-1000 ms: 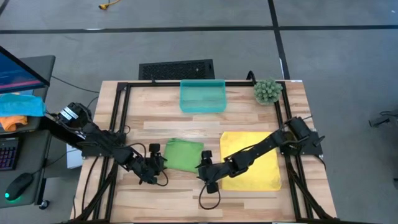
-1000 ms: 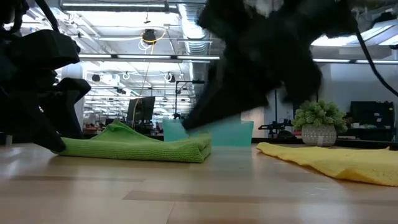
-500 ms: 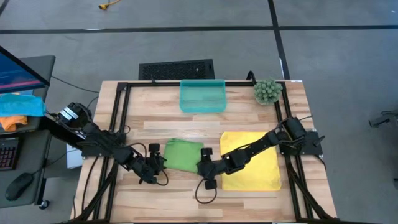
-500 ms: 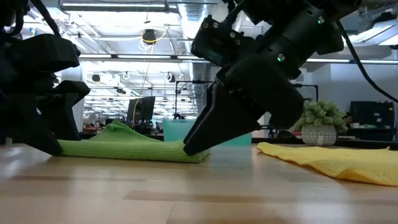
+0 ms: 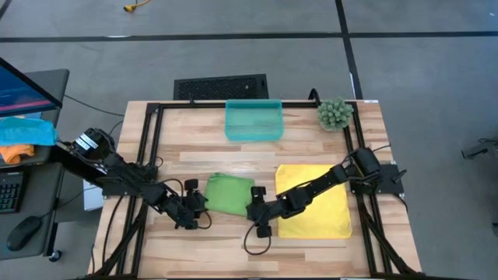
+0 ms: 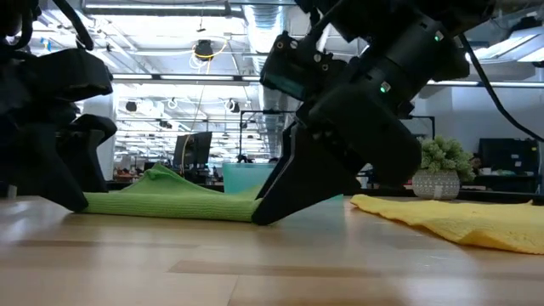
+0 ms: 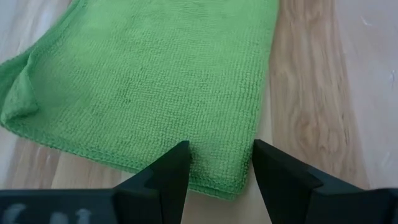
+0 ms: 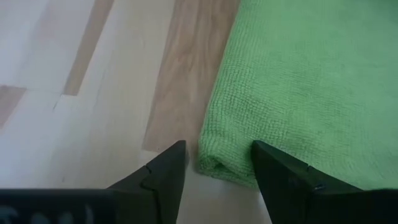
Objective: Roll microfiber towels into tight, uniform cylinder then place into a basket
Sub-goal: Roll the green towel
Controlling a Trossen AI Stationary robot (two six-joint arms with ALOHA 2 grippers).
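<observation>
Two hands, two towels, one basket.

An open-plan lab or office is shown. Exposed ceiling ducts, strip lights and rows of monitors are seen beyond the wooden table.

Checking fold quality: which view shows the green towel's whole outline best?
The high view: the whole green towel lies between both arms. The low view shows it edge-on, and each wrist view only part of it, with one corner between open fingers.
</observation>
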